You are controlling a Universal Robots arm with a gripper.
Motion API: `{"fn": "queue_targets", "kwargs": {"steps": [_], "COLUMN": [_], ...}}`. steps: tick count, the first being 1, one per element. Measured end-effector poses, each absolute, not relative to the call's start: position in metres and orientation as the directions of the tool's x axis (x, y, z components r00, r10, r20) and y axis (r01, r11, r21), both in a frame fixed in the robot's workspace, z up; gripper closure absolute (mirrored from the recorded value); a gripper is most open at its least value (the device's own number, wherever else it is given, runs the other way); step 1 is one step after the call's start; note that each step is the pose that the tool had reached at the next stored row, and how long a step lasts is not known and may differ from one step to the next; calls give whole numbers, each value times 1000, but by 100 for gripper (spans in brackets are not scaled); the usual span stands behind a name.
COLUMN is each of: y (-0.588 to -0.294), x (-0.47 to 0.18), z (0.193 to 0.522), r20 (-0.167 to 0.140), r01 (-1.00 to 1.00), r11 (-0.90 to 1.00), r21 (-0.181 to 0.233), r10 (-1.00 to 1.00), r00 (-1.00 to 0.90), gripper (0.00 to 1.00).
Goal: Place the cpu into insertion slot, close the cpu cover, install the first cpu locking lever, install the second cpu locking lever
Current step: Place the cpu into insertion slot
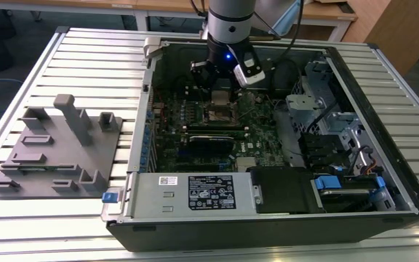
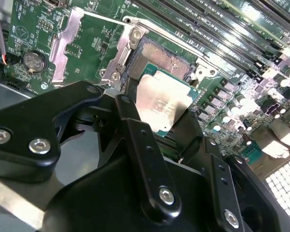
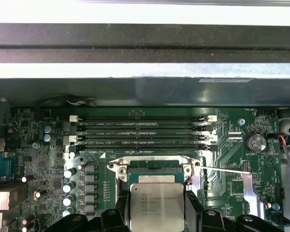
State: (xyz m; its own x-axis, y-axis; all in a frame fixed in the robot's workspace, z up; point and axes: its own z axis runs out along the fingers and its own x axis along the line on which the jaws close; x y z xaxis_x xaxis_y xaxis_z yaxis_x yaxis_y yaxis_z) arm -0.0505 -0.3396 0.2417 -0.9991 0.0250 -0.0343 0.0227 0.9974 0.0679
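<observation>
Gripper: you have the gripper (image 2: 160,108) about half open on the cpu (image 2: 161,104), one black finger (image 2: 135,125) pressed on each of two opposite edges. In the exterior view the gripper (image 1: 219,90) hangs inside the open computer case (image 1: 406,180), towards its far side.

Cpu: its pale metal top faces up and it sits level between the fingers. In the first wrist view the cpu (image 3: 157,205) covers the near part of the socket – you cannot tell whether it touches.

Insertion slot: the insertion slot (image 2: 159,60) is uncovered, and its dark centre and silvery rim show past the chip's far edge. In the first wrist view the insertion slot (image 3: 157,173) lies just beside the long memory slots (image 3: 142,128).

Cpu cover: the cpu cover (image 2: 62,43) is swung open off to one side of the socket, with green board showing through its window. In the first wrist view the cover (image 3: 246,186) lies near the coin battery (image 3: 256,142).

Lever: a thin lever rod (image 3: 222,169) runs from the socket's corner out across the open cover – not latched down.

Worktop: the case sits on the slatted worktop (image 1: 85,71), with a grey fixture block (image 1: 57,153) beside it on the exterior view's left.
</observation>
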Motion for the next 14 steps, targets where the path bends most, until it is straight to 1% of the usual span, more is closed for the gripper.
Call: {"fn": "queue_targets", "kwargs": {"steps": [6,14], "y": [-340,-340], "x": [-51,-51], "z": [242,241], "r20": [-34,-34], "r01": [40,175], "r11": [997,982], "r21": [68,68], "r10": [42,178], "r00": [-999,-983], "gripper": [46,46]}}
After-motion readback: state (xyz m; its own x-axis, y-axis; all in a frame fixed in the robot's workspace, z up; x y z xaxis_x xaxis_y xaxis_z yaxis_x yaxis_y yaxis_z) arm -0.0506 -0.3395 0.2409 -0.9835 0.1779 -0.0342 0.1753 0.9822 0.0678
